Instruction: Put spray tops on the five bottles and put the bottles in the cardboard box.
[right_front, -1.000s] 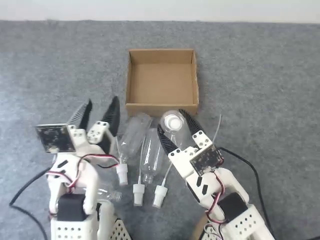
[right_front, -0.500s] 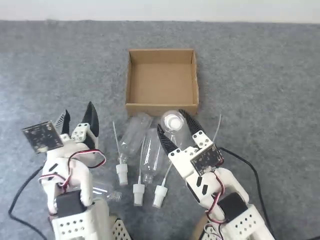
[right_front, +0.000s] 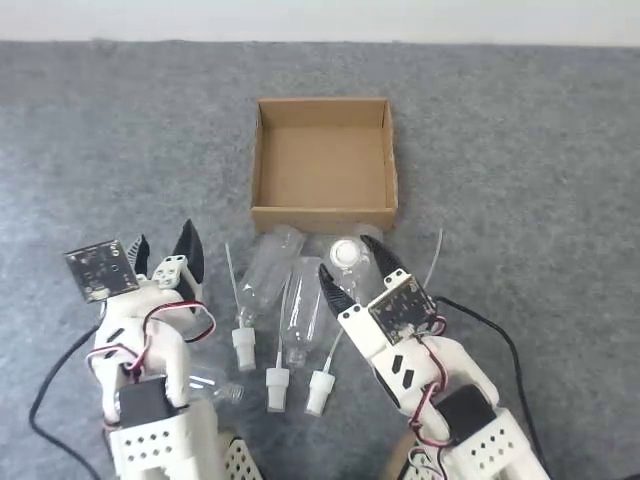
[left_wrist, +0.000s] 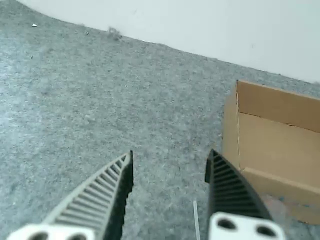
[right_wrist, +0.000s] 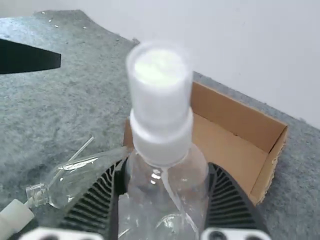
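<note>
Since capped bottle (right_wrist: 161, 135) likely goes in next, right gripper (right_front: 348, 262) pinches it upright between jaws, cardboard box (right_front: 322, 212) just beyond tips. Left gripper (left_wrist: 170, 155) jaws spread, nothing between; loose bottles (right_front: 270, 265) beside.

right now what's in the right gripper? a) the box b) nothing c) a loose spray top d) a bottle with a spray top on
D: the right gripper is closed on a clear bottle with a white spray top on its neck.
</note>
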